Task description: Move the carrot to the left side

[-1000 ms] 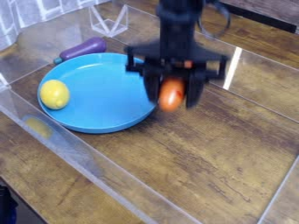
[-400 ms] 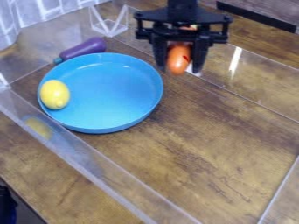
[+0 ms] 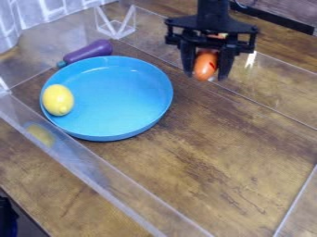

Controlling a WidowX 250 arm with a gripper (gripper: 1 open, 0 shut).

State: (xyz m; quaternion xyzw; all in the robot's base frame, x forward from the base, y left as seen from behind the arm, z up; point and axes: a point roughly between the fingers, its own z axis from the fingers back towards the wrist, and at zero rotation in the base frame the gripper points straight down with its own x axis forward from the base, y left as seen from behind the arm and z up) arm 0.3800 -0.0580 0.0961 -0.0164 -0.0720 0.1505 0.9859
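Note:
The orange carrot (image 3: 205,65) hangs between the black fingers of my gripper (image 3: 209,67), which is shut on it, lifted above the wooden table at the upper right. Only the carrot's orange body shows; its green top is hidden by the gripper. The gripper hovers just right of the blue plate's far rim.
A blue plate (image 3: 118,97) lies at centre left with a yellow lemon (image 3: 57,99) on its left part. A purple eggplant-like toy (image 3: 88,52) lies behind the plate. Clear plastic walls (image 3: 74,153) border the table on the left and front.
The gripper has carried the carrot away from the plate's right edge, back and to the right, rising as it went. Lemon, plate and purple toy have stayed put.

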